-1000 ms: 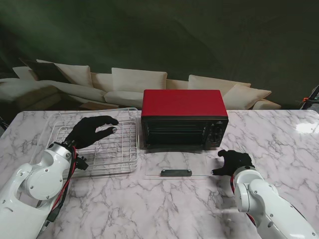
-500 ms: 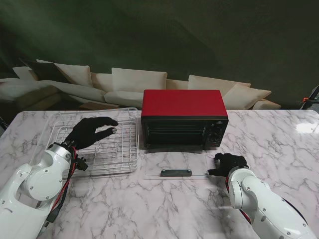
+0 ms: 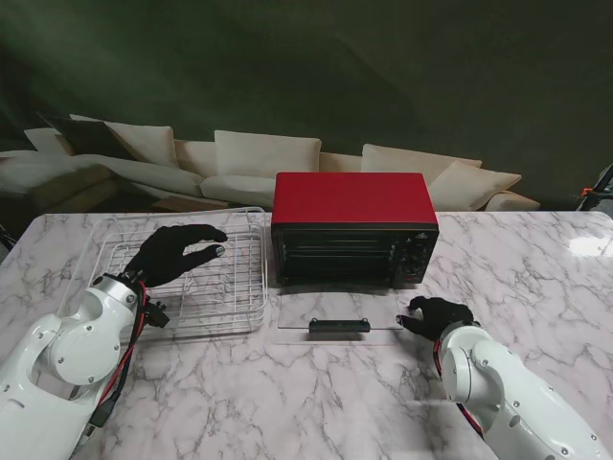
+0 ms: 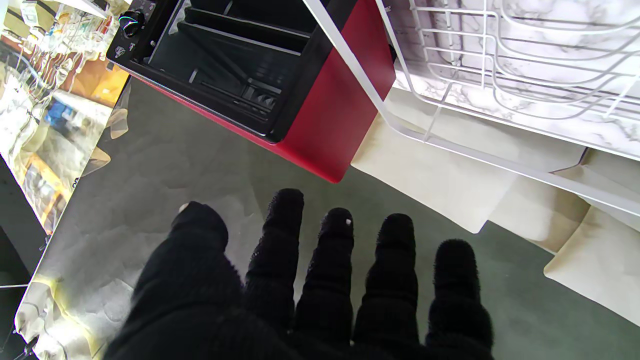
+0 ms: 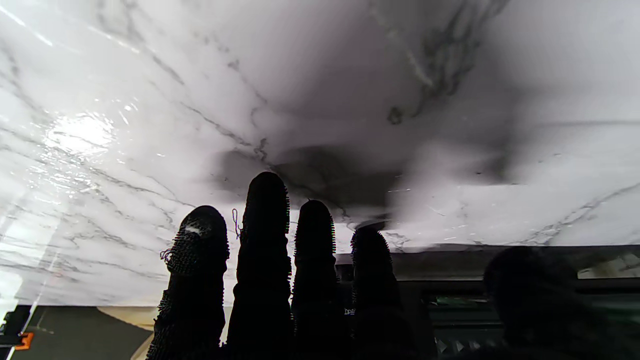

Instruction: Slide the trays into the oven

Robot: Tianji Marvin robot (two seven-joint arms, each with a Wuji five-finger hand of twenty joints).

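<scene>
A white wire rack tray (image 3: 206, 278) lies on the marble table left of the red oven (image 3: 350, 201). My left hand (image 3: 174, 251) hovers over the rack's middle, open with fingers spread and holding nothing. The left wrist view shows the rack (image 4: 500, 75) and the oven's open dark cavity (image 4: 235, 60) past the left hand (image 4: 320, 290). The oven's glass door (image 3: 335, 309) hangs down toward me, its black handle (image 3: 338, 326) at the near edge. My right hand (image 3: 436, 314) sits at the door's right near corner, fingers straight, thumb apart (image 5: 280, 280).
The marble table (image 3: 316, 402) stretches across the whole view. The oven's control knobs (image 3: 420, 254) are on its right front. Beige sofa cushions (image 3: 268, 158) stand behind the table's far edge.
My right hand has slid left to the glass door's right corner. The door's near edge and handle have shifted slightly toward the oven. The left hand has stayed still.
</scene>
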